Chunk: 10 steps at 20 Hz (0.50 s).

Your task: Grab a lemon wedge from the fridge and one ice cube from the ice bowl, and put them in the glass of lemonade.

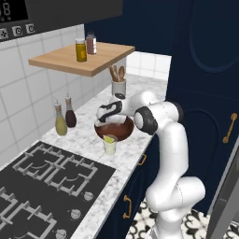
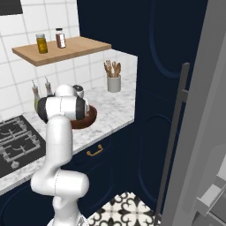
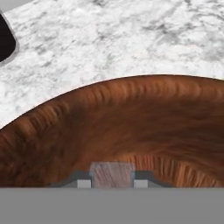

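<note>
Nearest, found the gripper (image 3: 112, 183) drawn in narrow, with the ice cube (image 3: 112, 171) pinched between the fingertips (image 3: 84, 182), low inside the ice bowl (image 3: 131, 113). Read the cube as a pale, translucent, squarish block with no clear long axis, its flat sides turned squarely to the two pads. Judged it light and stiff but slick, probably wet, and so apt to squirt out under an off-centre squeeze. Thought it best taken across two opposite flat faces at mid-height, as looked to be the case here. Could not tell whether lifted clear of the wooden floor or resting on it.

Next, in the left base view, made out the hand reaching down into the brown bowl on the marble counter (image 1: 135, 93). Noted the glass of lemonade (image 1: 110, 148) just beside the bowl, on the counter-edge side, upright with its mouth up. Spotted the lemon wedge (image 1: 109, 138) as a yellow-green bit at the top of the glass, and judged that half of the job done. Reckoned the carry short, needing only a steady lift over the bowl wall.

Farther back, saw the two oil bottles (image 1: 60, 122) by the tiled wall, then the utensil cup (image 1: 119, 87), and highest the wooden shelf (image 1: 65, 59).
</note>
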Motion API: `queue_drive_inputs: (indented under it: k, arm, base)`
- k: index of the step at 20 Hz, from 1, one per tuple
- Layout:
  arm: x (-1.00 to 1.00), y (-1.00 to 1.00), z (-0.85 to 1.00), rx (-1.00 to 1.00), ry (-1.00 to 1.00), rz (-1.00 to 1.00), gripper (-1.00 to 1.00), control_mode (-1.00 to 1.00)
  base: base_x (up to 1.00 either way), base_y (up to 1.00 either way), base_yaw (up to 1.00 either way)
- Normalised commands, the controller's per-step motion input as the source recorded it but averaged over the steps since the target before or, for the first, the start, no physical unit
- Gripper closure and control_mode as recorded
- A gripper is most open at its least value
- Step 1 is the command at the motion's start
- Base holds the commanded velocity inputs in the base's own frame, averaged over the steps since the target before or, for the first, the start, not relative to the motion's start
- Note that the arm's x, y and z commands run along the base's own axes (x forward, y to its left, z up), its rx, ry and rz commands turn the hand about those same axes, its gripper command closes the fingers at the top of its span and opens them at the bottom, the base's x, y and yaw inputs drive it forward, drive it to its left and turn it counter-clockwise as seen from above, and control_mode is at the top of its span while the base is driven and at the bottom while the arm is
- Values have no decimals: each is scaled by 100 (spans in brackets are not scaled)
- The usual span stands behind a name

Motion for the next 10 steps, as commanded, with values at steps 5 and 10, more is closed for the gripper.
queue_drive_inputs:
  k: [5,10]
  arm:
    - [-29,-4,44,0,-12,0,100,-100]
    - [-79,-24,43,3,-24,0,100,-100]
  base:
    - [0,0,0]
    - [0,0,0]
